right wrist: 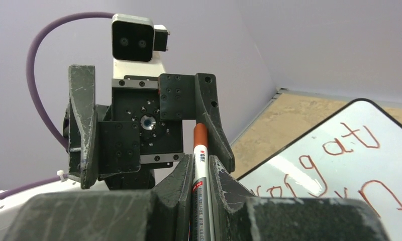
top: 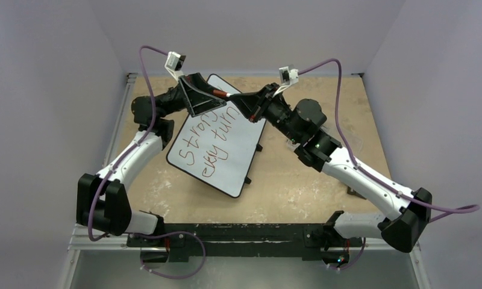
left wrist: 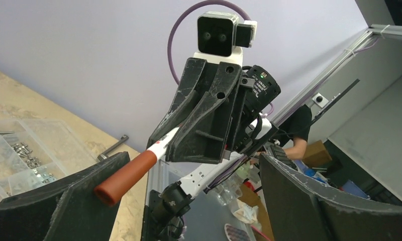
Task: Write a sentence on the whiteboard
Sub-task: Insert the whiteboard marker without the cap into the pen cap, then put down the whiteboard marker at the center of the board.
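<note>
Lilac walls close in a wooden table (top: 299,180), and on it the whiteboard (top: 241,159) lies flat and turned at a slant, between the two arms and a little nearer to the left one; the sentence (top: 208,144) runs over it in reddish-brown slanted lines. Both arms meet in the air above the far end of the board; the right gripper (top: 238,101) is closed tight on a marker (top: 222,94), and the left gripper (top: 209,96) stands fully spread and holds nothing. The marker's long axis goes straight from the right gripper toward the left one, so the red cap (left wrist: 124,176) points into the gap between the left fingers; I judge that the left arm needs only a short approach and a closing to take the cap. The right wrist view shows the cap off-centre, just beside one left finger, but I cannot tell if it touches; it also shows letters on the board below. The left wrist view shows no board at all; instead it gives the cap from the side and a clear box (left wrist: 18,155) of metal bits on the table.
</note>
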`<state>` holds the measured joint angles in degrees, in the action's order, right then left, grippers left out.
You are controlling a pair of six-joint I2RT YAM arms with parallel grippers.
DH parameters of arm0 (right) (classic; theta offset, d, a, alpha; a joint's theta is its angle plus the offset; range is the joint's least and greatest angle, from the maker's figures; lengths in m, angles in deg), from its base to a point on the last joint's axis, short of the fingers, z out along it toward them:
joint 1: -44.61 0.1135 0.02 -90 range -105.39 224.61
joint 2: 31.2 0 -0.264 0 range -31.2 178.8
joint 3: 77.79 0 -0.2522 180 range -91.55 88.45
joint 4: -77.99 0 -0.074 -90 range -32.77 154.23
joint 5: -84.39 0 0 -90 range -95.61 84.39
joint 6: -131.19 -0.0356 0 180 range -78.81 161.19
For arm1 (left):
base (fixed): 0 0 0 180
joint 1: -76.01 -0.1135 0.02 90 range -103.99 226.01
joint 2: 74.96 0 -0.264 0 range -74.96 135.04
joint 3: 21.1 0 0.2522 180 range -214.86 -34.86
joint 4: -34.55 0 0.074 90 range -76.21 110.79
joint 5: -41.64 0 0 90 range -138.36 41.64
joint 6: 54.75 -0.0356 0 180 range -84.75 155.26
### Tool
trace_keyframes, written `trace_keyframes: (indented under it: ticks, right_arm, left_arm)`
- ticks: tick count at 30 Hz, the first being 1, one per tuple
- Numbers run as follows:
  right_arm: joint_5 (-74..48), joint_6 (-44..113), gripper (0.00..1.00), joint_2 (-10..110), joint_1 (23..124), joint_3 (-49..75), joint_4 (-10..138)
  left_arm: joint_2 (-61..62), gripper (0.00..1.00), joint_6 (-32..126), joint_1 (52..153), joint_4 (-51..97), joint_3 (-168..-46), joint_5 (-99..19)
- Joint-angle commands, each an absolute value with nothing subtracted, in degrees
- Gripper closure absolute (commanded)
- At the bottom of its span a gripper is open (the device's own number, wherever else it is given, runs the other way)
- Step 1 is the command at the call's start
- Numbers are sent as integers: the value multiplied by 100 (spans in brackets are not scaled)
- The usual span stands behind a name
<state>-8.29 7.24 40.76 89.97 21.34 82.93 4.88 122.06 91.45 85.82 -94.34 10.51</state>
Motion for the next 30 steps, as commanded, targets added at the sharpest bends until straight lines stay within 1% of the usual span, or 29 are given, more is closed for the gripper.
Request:
trace_keyframes:
  ticks: [1, 5, 7, 9, 10, 13, 21, 30]
  right_arm:
    - [-97, 981, 100, 3656, 8907, 2113, 7745]
    - [546, 824, 100, 3344, 8890, 2043, 6849]
    - [813, 736, 100, 3155, 8884, 2139, 6345]
    - [1111, 664, 100, 2980, 8882, 2346, 5925]
    - [1240, 619, 100, 2898, 8879, 2470, 5738]
    - [1563, 452, 100, 2699, 8881, 2878, 5187]
    - [1860, -181, 100, 2682, 8849, 3808, 4563]
    - [1669, -529, 100, 3102, 8721, 4970, 5380]
  left_arm:
    - [210, 0, 11643, 9059, 8143, -9392, 1042]
    - [-248, 0, 10189, 8967, 6021, -9372, 619]
    - [-521, 0, 9215, 8955, 4618, -9523, 241]
    - [-757, 0, 8296, 8978, 3143, -9759, -454]
    - [-836, 0, 7957, 8981, 2612, -9859, -759]
    - [-946, 0, 7479, 8971, 1621, -10016, -1389]
    - [-994, 0, 7124, 8954, 961, -10138, -2114]
    - [-1195, 0, 6820, 8954, 736, -10148, -2598]
